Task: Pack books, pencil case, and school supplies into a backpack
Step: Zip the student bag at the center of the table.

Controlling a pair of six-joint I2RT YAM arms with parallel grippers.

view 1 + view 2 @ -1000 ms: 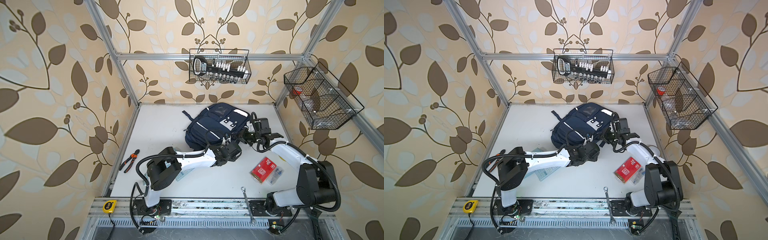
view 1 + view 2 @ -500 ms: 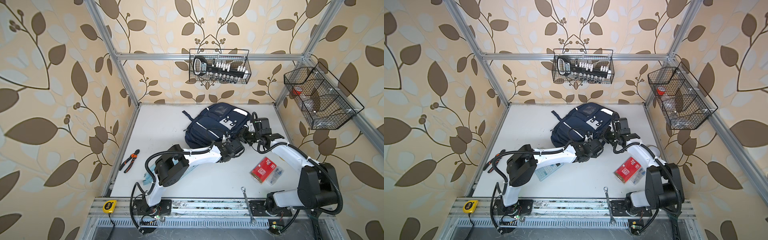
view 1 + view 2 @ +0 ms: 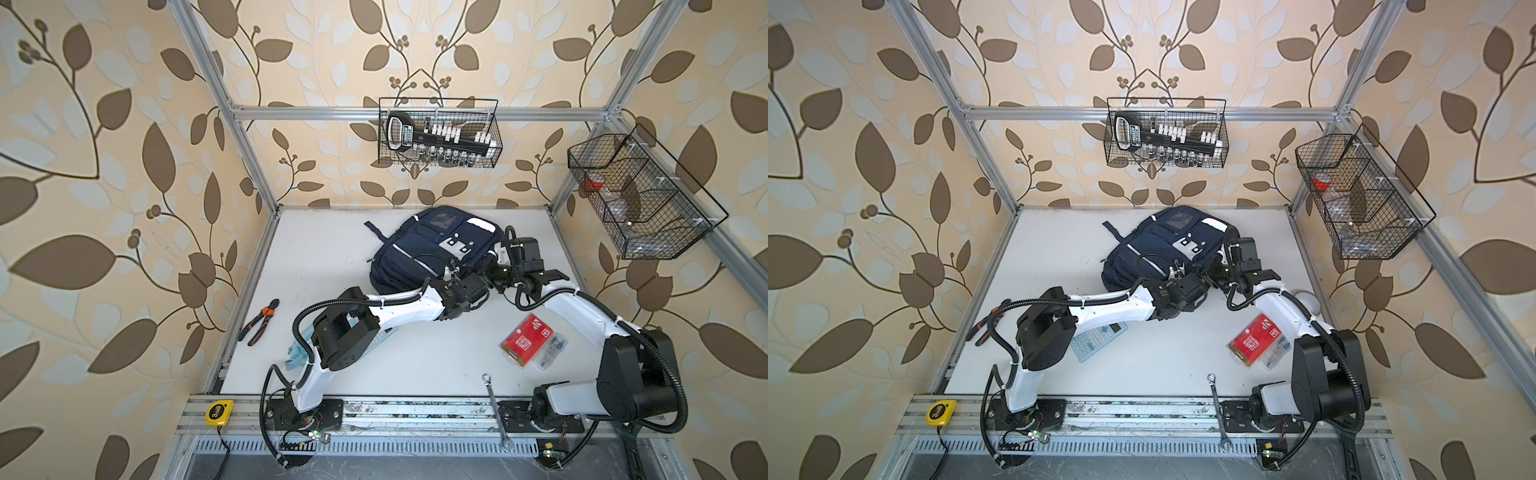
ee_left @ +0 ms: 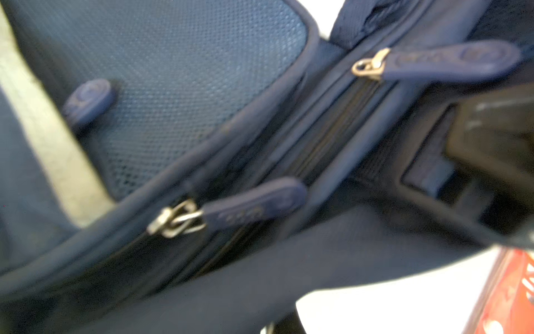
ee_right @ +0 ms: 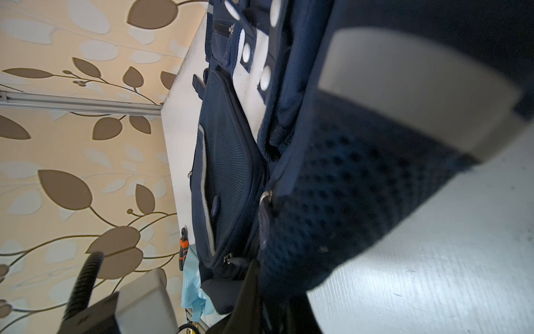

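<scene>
Backpack (image 3: 432, 245): centre frame, zipper apparently closed.
Left gripper (image 3: 478, 286): fingers fully closed at bag's lower edge; hold on zipper pull (image 4: 254, 208) unconfirmed.
Right gripper (image 3: 492, 270): closed at bag's right edge; hold unclear.
Risk: pull slips from fingers, bag drags unopened.
Calculator (image 3: 1098, 334): lower left, unpacked.

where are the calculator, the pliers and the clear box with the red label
calculator (image 3: 1100, 337): in a top view, on its keypad face
pliers (image 3: 262, 320): in a top view, on the orange handles
clear box (image 3: 525, 338): in a top view, on its red label
</scene>
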